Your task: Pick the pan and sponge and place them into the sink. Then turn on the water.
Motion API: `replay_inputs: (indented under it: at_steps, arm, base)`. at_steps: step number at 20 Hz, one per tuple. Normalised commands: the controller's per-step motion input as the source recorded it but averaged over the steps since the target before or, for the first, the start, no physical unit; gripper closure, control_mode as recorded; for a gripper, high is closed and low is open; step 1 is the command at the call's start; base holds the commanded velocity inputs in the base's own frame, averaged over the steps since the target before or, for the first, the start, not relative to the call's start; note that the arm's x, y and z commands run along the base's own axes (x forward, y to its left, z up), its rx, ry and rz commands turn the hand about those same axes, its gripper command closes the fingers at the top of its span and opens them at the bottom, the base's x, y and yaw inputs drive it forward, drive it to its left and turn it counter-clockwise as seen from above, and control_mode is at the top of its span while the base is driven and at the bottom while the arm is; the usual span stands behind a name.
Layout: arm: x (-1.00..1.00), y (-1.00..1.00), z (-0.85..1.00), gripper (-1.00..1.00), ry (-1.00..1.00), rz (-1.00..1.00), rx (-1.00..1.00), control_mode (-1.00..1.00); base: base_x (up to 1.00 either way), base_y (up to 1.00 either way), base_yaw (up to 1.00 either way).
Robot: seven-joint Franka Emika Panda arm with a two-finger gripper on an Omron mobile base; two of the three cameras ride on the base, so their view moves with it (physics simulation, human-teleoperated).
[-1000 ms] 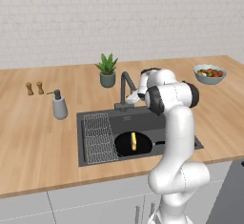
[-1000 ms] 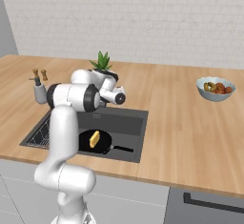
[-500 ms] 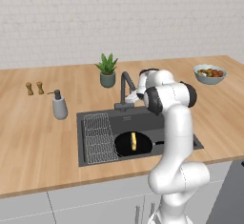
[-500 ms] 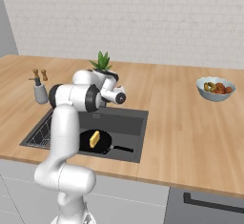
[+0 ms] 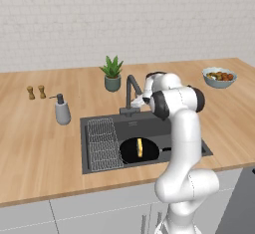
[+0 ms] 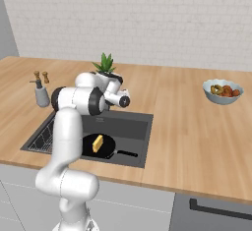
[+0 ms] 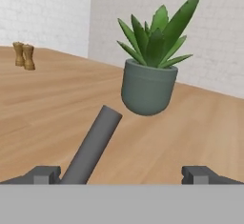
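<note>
The pan [image 5: 138,150] lay in the sink [image 5: 191,139] with the sponge [image 5: 140,147] on it; the pincer [image 7: 121,174] stood wide open, empty, beside the faucet [image 7: 91,144].

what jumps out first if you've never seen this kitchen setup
The white arm rising in front of the counter, its hand up by the faucet. Below it, the black pan lies in the dark sink with the sponge on it. Behind the faucet stands a potted plant.
</note>
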Motion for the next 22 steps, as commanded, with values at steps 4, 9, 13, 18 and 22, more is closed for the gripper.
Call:
replay_inputs:
  at_steps: [4, 9, 13, 18, 22]
  arm:
    - [0.11, -0.57, -0.08, -1.0, 0.0, -0.05, 0.0, -1.0]
    - [0.0, -0.73, -0.01, -1.0, 0.0, -0.07, 0.0, -1.0]
    - [0.0, -0.9, 0.0, -1.0, 0.0, -0.05, 0.0, -1.0]
    - [0.0, -0.99, 0.0, -1.0, 0.0, -0.03, 0.0, -1.0]
    - [0.0, -1.0, 0.0, -1.0, 0.0, 0.0, 0.0, -1.0]
  base:
    - [0.0, 0.0, 0.0]
    - [0.0, 0.0, 0.0]
    - [0.0, 0.0, 0.0]
    - [0.0, 0.0, 0.0]
    - [0.0, 0.0, 0.0]
